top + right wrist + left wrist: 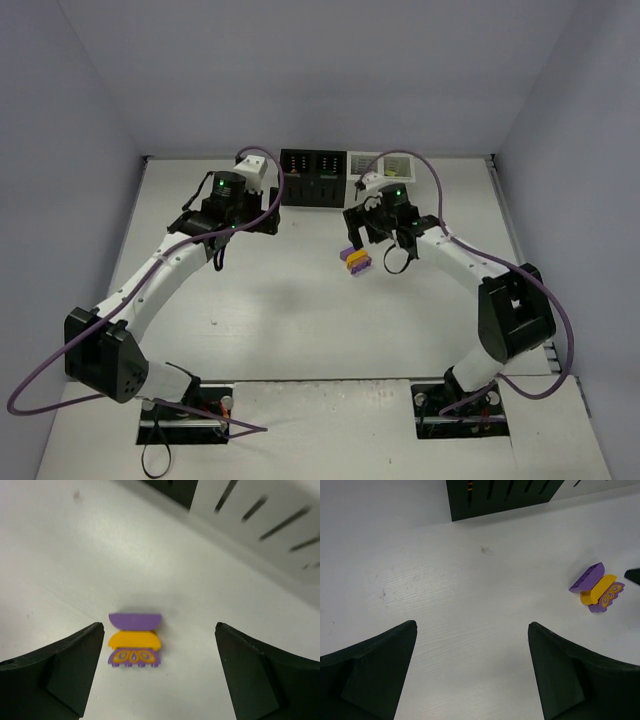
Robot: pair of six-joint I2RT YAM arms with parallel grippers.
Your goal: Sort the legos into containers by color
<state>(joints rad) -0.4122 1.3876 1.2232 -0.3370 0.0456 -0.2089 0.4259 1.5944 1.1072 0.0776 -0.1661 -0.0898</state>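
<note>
While both of my grippers stand open and empty, the sorting is, by my judgement, late but unfinished. My right gripper (159, 626) hangs with its fingers spread wide over the joined lego stack (135, 640), a yellow brick sandwiched between two purple ones. The stack lies on the table (60, 555) below the gap, nearer the finger on the wrist view's left, and touches neither finger. My left gripper (471, 624) is likewise wide open and holds nothing; from it the same stack lies ahead and well off to the right.

The containers (312, 178) stand in a row ahead of both grippers, beyond the stack. The black bins (495, 497) are nearer my left gripper and a white bin (260, 525) is nearer my right. Seen from above, small coloured specks show inside the black bins. I take these for bricks already delivered, though they are too small to check colour by colour.

No other loose brick shows on the table. What is left, as I judge it, is this one stack. It mixes two colours, so it would need parting before purple and yellow go to separate bins.
</note>
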